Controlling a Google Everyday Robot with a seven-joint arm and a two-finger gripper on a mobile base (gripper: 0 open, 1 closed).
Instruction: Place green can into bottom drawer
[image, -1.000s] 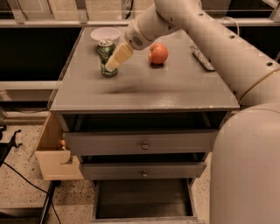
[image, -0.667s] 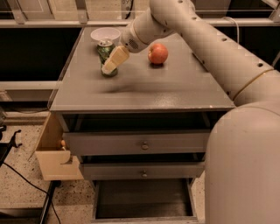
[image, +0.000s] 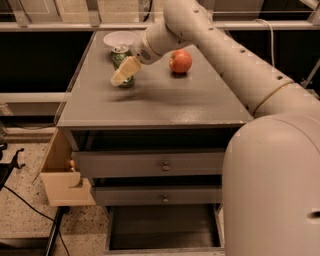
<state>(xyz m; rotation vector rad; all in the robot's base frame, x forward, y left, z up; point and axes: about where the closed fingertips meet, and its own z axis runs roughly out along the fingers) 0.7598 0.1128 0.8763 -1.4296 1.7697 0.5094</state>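
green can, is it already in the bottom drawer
No, the green can stands on the cabinet top with the claw right in front of it; the bottom drawer below is open.

**Change over the last second.** We find the gripper (image: 125, 72) lower and farther left in the view than a second ago. It now lies across the lower front of the green can (image: 120, 51), where before it sat against the can's lower right side. We still see the can's silver top, which shows above the gripper, while the green body is largely covered. The arm (image: 215, 45) swings with it, its upper bend standing nearer the left of the view. The robot's rounded pale body (image: 275, 190), in the right foreground, spreads farther left and hides more of the cabinet (image: 125, 165) at its right end.
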